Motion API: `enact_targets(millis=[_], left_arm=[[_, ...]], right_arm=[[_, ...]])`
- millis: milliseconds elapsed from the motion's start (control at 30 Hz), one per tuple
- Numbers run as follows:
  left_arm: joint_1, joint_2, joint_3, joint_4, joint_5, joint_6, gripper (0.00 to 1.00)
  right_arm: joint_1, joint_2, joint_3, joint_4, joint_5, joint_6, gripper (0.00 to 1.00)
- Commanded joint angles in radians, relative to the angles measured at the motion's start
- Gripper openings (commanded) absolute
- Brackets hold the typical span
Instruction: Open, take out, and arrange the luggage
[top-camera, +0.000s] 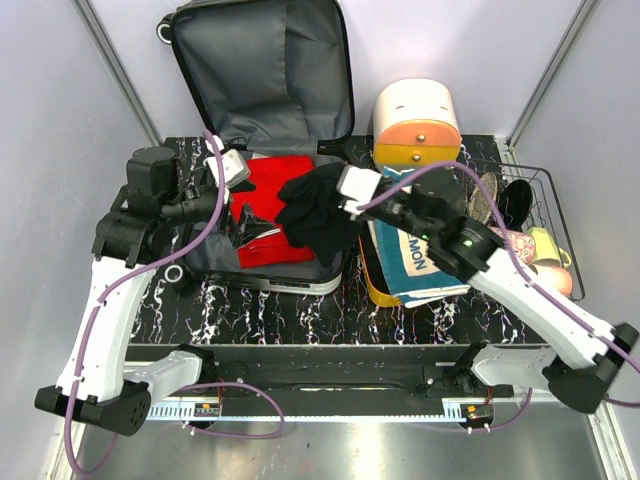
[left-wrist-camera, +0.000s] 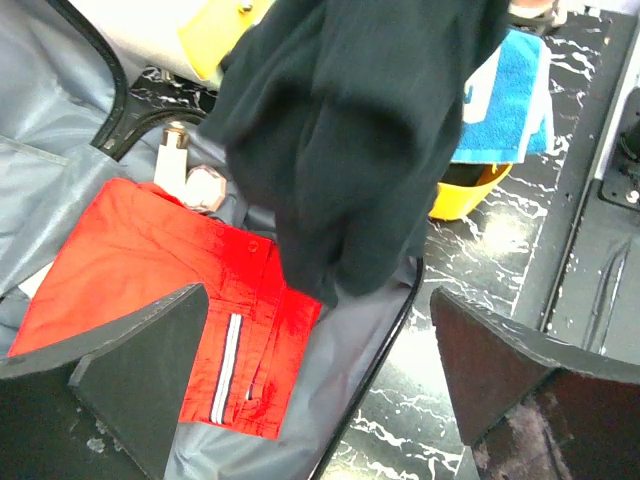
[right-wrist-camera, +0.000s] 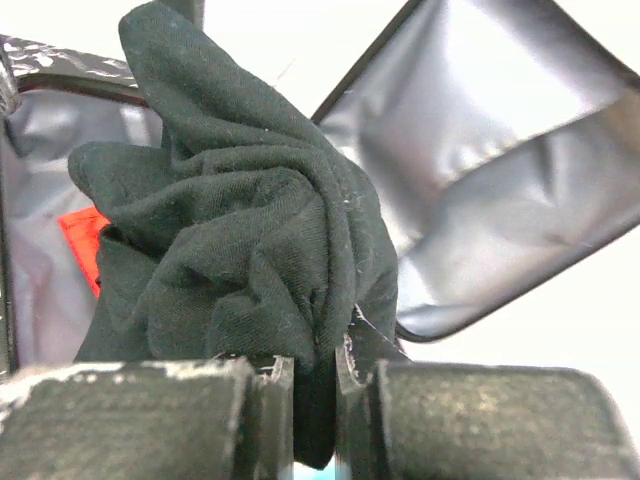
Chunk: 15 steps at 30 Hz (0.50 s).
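Note:
The luggage (top-camera: 260, 70) lies open on the table with its grey-lined lid upright at the back. A red garment (top-camera: 275, 195) lies in the lower half. My right gripper (top-camera: 340, 195) is shut on a crumpled black garment (top-camera: 315, 215) over the case's right side. In the right wrist view the black garment (right-wrist-camera: 240, 230) bunches up from between the closed fingers (right-wrist-camera: 260, 400), with the lid (right-wrist-camera: 500, 150) behind. My left gripper (left-wrist-camera: 318, 300) is open above the red garment (left-wrist-camera: 150, 270) and the grey lining (left-wrist-camera: 340, 370), holding nothing. The black garment (left-wrist-camera: 350, 130) hangs just beyond it.
A white-and-orange drawer box (top-camera: 417, 125) stands at the back right. A yellow tray (top-camera: 372, 285) holds a blue towel (top-camera: 410, 260) beside the case. A wire basket (top-camera: 560, 215) of mugs sits far right. A cream bottle (left-wrist-camera: 172, 160) lies inside the case.

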Motion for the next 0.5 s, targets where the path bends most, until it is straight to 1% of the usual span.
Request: enact_targets(millis=[0,67,233,267,300,400,433,467], left_arm=[[0.007,-0.003,0.009,0.086,-0.061,-0.097,0.99],[0.007,-0.002,0.011,0.086,-0.067,-0.102,0.99],[0.008,-0.006,-0.018,0.086,-0.07,-0.111,0.99],[0.008,-0.008,-0.026,0.086,-0.068,-0.11,0.99],[0.007,-0.008,-0.032,0.086,-0.067,-0.11,0.99],[0.008,-0.009,-0.055,0.086,-0.068,-0.113,0.99],[0.008,-0.009,-0.067,0.086,-0.068,-0.113,0.99],[0.008,-0.011,-0.074,0.085,-0.067,-0.111,0.99]], right_arm=[[-0.003,-0.14,0.122,-0.05,0.186,-0.021,0.0],[-0.003,-0.188,0.169,-0.135,0.264,-0.009,0.0],[-0.012,-0.309,0.226,-0.368,0.387,0.038,0.0],[-0.026,-0.326,0.228,-0.403,0.387,0.052,0.0],[-0.035,-0.343,0.226,-0.476,0.386,0.071,0.0],[-0.061,-0.404,0.228,-0.616,0.293,0.153,0.0],[-0.083,-0.429,0.223,-0.636,0.247,0.211,0.0],[-0.094,-0.435,0.21,-0.65,0.233,0.239,0.0]])
